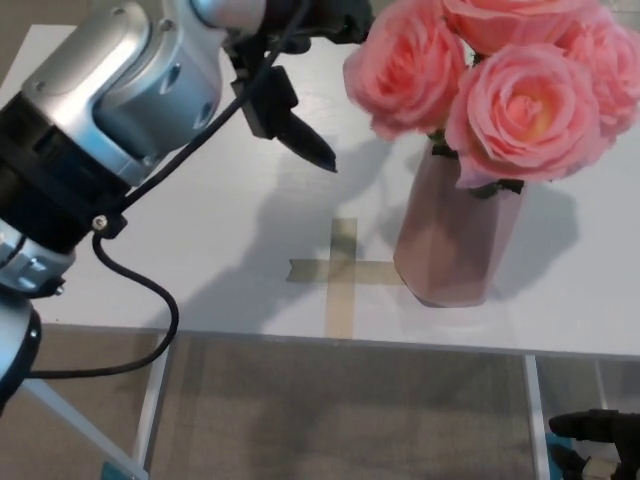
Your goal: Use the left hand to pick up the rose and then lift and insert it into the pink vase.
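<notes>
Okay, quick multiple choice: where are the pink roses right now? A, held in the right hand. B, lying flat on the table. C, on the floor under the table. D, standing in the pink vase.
D: the roses stand bunched above the mouth of the vase, which sits on the table beside the tape cross.

A white table [200, 260] is seen filling most of the view, its near edge running across toward 6 o'clock. A cross of olive tape [342, 270] is stuck flat on the tabletop just below centre. Below the table edge, a brownish carpeted floor [340, 410] is seen, and pale table legs [153, 400] are visible at 7 and 5 o'clock.
</notes>
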You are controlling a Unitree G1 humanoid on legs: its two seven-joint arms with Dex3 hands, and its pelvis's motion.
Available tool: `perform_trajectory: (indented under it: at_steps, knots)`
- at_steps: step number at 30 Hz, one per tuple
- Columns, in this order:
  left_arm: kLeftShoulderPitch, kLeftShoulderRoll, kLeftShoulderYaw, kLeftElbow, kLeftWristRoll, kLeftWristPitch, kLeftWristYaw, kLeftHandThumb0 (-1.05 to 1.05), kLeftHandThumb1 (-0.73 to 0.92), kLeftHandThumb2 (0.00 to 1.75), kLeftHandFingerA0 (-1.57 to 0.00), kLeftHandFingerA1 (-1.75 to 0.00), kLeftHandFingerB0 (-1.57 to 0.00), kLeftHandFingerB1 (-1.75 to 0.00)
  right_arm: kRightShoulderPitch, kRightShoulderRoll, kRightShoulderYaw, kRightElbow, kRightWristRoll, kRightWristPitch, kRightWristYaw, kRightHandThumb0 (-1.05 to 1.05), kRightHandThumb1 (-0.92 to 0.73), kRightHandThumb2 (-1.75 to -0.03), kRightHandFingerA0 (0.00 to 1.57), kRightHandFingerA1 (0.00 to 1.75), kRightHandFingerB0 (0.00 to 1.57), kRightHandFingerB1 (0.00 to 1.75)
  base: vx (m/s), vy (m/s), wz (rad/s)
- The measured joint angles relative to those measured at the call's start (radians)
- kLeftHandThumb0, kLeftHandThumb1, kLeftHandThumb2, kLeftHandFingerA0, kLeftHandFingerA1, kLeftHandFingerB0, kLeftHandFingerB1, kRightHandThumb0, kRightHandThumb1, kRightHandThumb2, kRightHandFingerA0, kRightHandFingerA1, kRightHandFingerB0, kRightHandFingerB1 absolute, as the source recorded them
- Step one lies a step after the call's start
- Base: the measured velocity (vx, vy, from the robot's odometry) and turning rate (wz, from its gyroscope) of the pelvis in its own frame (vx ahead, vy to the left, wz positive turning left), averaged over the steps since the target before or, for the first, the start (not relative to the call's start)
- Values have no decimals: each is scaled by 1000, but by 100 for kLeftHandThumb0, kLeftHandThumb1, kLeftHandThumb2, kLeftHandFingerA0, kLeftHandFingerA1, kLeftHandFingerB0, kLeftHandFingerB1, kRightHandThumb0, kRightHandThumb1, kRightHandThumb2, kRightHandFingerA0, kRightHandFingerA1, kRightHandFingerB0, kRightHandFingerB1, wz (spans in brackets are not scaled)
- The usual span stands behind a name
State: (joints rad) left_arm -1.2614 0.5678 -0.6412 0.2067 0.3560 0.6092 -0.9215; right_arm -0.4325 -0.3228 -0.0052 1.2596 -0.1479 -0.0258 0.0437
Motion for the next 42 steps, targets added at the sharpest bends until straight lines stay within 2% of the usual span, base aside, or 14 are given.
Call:
perform_trajectory:
  at_steps: [5,9,12,19,20,22,23,26,27,28,31,38,39,42]
  knots:
    - [45,10,28,5,2,-1,-3,-82,37,61,0,-13,0,-6,0,0,0,0,0,2,0,-36,-66,-59,61,42,54,39,0,0,0]
    - [70,29,32,9,16,-12,-6,-72,28,70,0,-12,0,-2,0,0,1,0,0,2,0,-36,-66,-59,61,42,55,39,0,0,0]
    - [89,43,46,9,20,-18,-7,-62,36,80,0,-7,0,-4,0,0,1,0,0,2,0,-36,-66,-59,61,42,55,39,0,0,0]
    - [222,97,173,-72,7,-28,-10,-64,38,80,0,-5,0,-2,3,0,1,1,0,4,-1,-38,-66,-60,63,42,55,39,0,0,0]
    - [257,110,200,-101,1,-36,-9,-64,37,79,0,-8,0,-5,5,0,1,1,0,4,-1,-36,-53,-91,57,61,45,54,0,0,0]
    - [330,131,258,-158,-11,-56,-2,-62,34,79,0,-14,0,-10,7,0,1,1,0,4,-1,-36,-53,-91,57,61,45,54,0,0,0]
    - [372,136,293,-184,-21,-69,4,-59,33,79,0,-25,0,-17,8,0,0,1,0,4,-1,-38,-66,-60,64,42,56,39,0,0,0]
    - [504,134,402,-252,-48,-110,26,-59,35,79,-2,-38,-1,-21,8,0,0,0,0,4,-2,-37,-66,-59,64,42,55,39,0,0,0]
    - [555,128,442,-278,-60,-125,34,-69,44,54,-14,-29,-4,-23,8,0,-1,0,0,4,-3,-36,-65,-59,63,42,55,39,0,0,0]
    - [590,123,468,-296,-66,-135,39,-66,39,73,-11,-38,-6,-25,8,0,-1,0,0,3,-3,-35,-66,-59,62,42,55,39,0,0,0]
    - [728,103,565,-369,-95,-173,55,-66,39,73,-11,-38,-6,-25,9,0,-3,0,1,2,-4,-35,-66,-59,62,42,55,39,0,0,0]
    - [1034,32,782,-540,-165,-242,65,-50,41,53,-23,-33,-17,-27,17,1,-8,0,1,-2,-8,-35,-66,-59,61,42,54,39,0,0,0]
    - [1077,21,814,-562,-179,-249,64,-26,21,81,-8,-50,-6,-49,20,1,-9,0,1,-3,-9,-35,-66,-59,61,42,55,39,0,0,0]
    - [1216,-18,928,-630,-228,-276,57,-26,21,81,-8,-50,-6,-49,32,1,-14,0,2,-5,-14,-35,-66,-59,61,42,55,39,0,0,0]
